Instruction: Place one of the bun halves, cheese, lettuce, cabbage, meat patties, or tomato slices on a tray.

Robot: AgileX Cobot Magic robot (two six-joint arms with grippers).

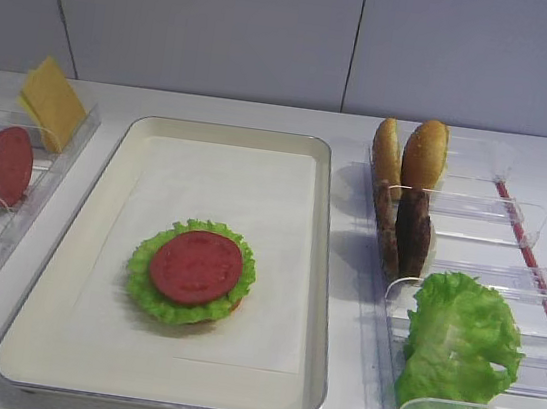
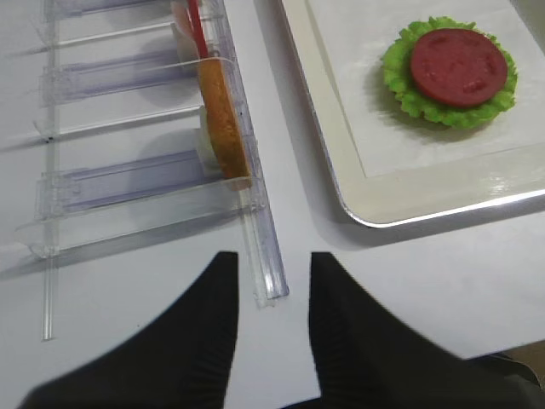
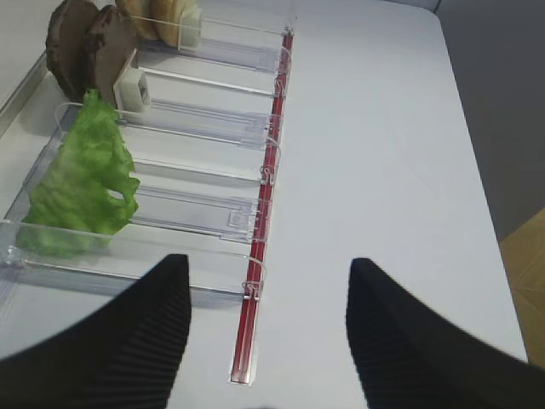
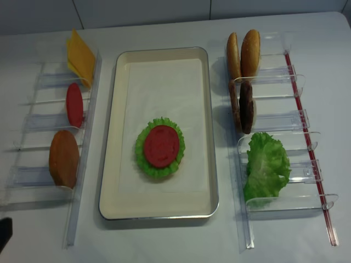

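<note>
A: Quick status. Tray?

B: Tray (image 1: pixel 317 301) sits mid table (image 4: pixel 175 241), paper liner (image 1: pixel 232 209) inside. On the liner, toward the near end: a lettuce round (image 1: pixel 151 289) w/ a tomato slice (image 1: pixel 195 266) flat on top. A sliver of bun shows under the leaf's near-right edge, hard to tell more.

A: Left side?

B: Clear rack (image 4: pixel 77 181) just beside the tray's left rim. Far to near: cheese (image 4: pixel 80 56) leaning upright, a 2nd tomato slice (image 4: pixel 74 104) on edge, then a bun half (image 4: pixel 64 158) on edge in the nearest used slot.

A: Right side?

B: Another clear rack (image 4: pixel 274 74) w/ a red strip (image 4: pixel 307 137) along its outer edge. Far slot: two bun halves (image 4: pixel 244 53) upright, side by side. Next: two meat patties (image 4: pixel 242 107) upright, touching. Nearer: loose lettuce (image 4: pixel 265 164) standing up against the slot's front wall.

A: Left tool?

B: Left tool (image 2: pixel 271 315) is well above the table at the near end of the left rack, fingers (image 2: pixel 204 332) apart, nothing between them but the rack's rail end. Not touching any food. Bun half is just ahead of it.

A: Right tool?

B: Right tool (image 3: pixel 268 332) hangs over the near end of the right rack, by the red strip. Fingers (image 3: pixel 145 324) wide apart, holding nothing. Lettuce ahead and to its left, well apart from it.

A: Either arm in the overhead views?

B: Can't make them out there, only a dark bit at the realsense view's bottom-left corner.
</note>
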